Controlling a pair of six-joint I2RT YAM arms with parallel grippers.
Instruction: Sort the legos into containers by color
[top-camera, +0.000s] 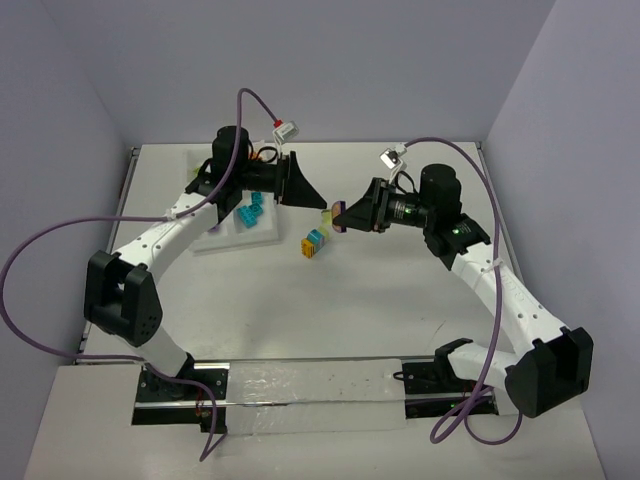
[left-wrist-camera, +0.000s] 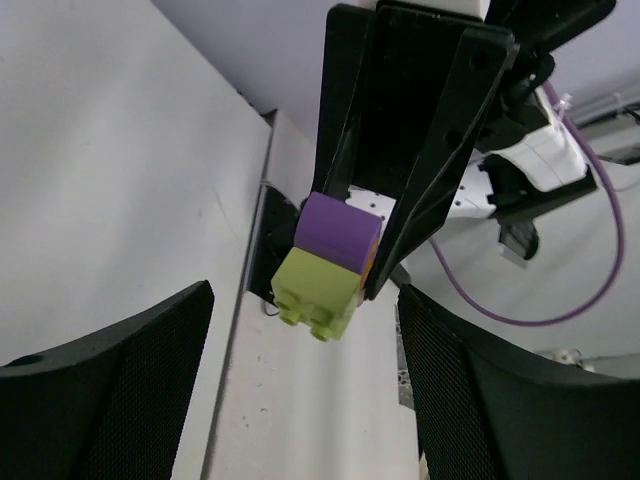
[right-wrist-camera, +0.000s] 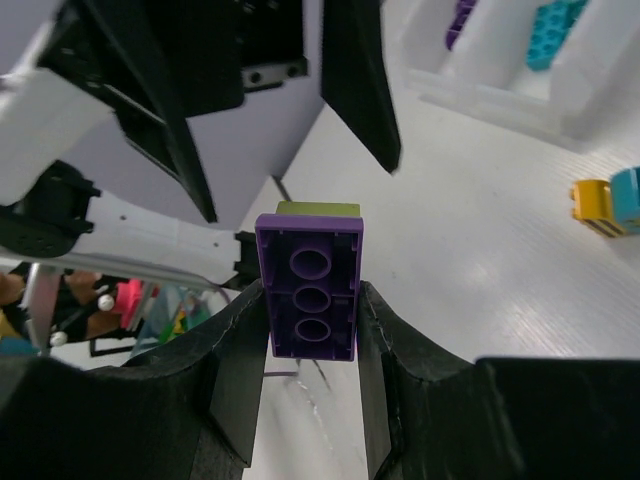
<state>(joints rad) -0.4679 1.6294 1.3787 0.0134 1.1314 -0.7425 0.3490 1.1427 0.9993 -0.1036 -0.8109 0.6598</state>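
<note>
At the far left of the surface, tray: a shallow white translucent plastic tray (top-camera: 225, 238) with compartments, partly hidden under the left arm.
In the tray: teal studded plastic bricks (top-camera: 250, 212) lie in a near-right compartment; the right wrist view shows a small purple piece (right-wrist-camera: 460, 15) in the compartment beside them.
Left tool (top-camera: 298, 192): raised just right of the tray, fingers spread wide, the lime green end of the held pair between them, pointing at the right tool.
Loose clump (top-camera: 315, 243): yellow, teal and orange bricks stuck together, resting on the bare surface near the tray's right edge.
Held pair: a purple plastic brick (right-wrist-camera: 310, 300) with a lime green plastic brick (left-wrist-camera: 318, 290) stuck to it, up in the air between the two tools.
Right tool (top-camera: 342, 216): pressed onto the long sides of the purple plastic brick, pinching it.
</note>
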